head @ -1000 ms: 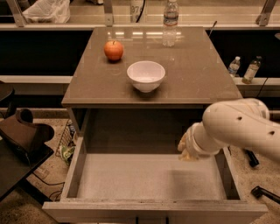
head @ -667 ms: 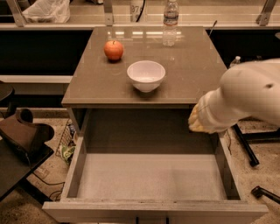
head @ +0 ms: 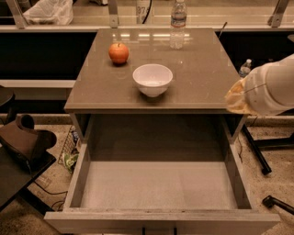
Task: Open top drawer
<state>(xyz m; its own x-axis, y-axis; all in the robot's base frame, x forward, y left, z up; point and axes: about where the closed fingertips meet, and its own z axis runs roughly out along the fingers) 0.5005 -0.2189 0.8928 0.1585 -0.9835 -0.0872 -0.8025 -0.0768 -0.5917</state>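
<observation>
1. Along the bottom edge of the frame, we see the top drawer (head: 158,188) pulled far out toward us, its front panel lowest and its plain grey floor and side walls in full view.
2. At the right edge, about mid-height, the robot's white arm reaches in; the gripper (head: 238,97) end (wrapped in tan) sits above the drawer's right wall, just beside the table's front right corner. We cannot tell whether it is wide or narrow.
3. Above the drawer, the brown tabletop (head: 206,69) carries a white bowl (head: 152,79) near its centre.
4. Farther back, an apple (head: 119,53) stands left of the bowl, well apart from it.
5. At the table's far edge stands a water bottle (head: 178,18); a plastic bag (head: 48,11) lies in the upper left.
</observation>
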